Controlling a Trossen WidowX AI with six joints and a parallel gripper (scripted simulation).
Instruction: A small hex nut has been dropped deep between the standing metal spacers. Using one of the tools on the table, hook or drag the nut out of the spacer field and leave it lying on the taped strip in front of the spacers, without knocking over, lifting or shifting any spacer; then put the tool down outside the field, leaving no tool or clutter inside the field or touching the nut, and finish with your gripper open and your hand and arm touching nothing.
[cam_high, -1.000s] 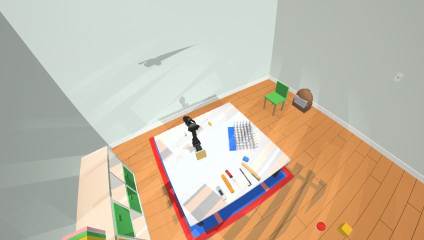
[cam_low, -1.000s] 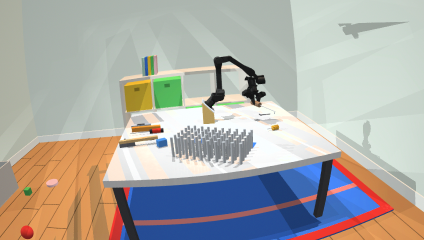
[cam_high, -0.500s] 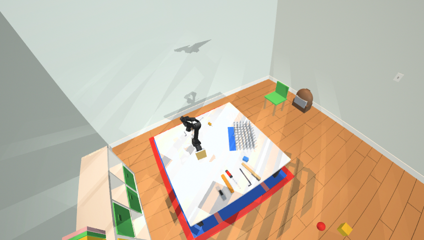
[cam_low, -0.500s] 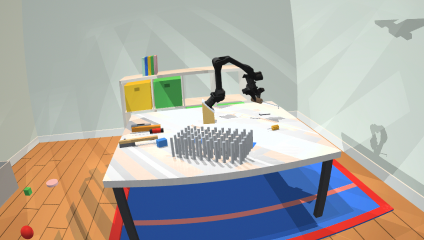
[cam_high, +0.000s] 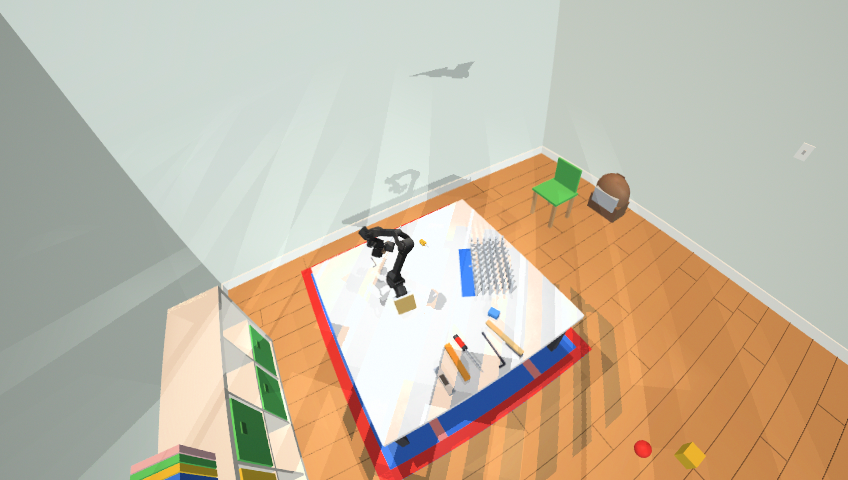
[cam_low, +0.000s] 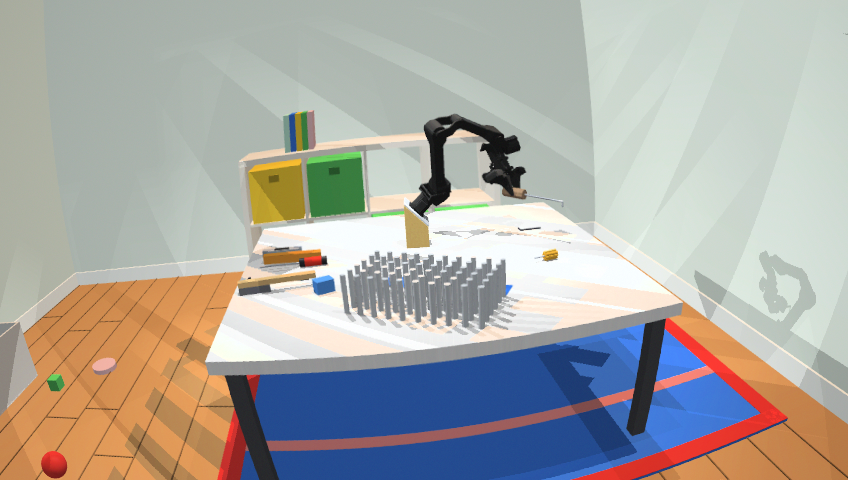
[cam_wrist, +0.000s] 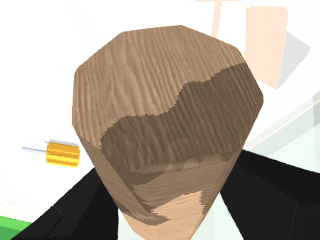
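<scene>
"Wooden-handled hook (cam_low: 514, 192) (cam_wrist: 167, 100), one: where kept?" asks the clerk.

"Clamped by its handle in the end effector (cam_low: 507, 182) (cam_wrist: 162, 163), raised above the bench (cam_high: 386, 380) (cam_low: 601, 279), well apart from the spacers (cam_high: 492, 266) (cam_low: 416, 291)," answers the checker.

"Spacers?"

"Grey, upright, grouped behind the blue strip (cam_high: 467, 273) (cam_low: 507, 290)."

"Nut, one?"

"Whereabouts cannot be told; too small or hidden."

"Also listed?"

"Yellow screwdriver (cam_high: 423, 242) (cam_low: 550, 254) (cam_wrist: 63, 154), lying outside the field; blue block (cam_high: 493, 312) (cam_low: 323, 284), near the spacers."
</scene>
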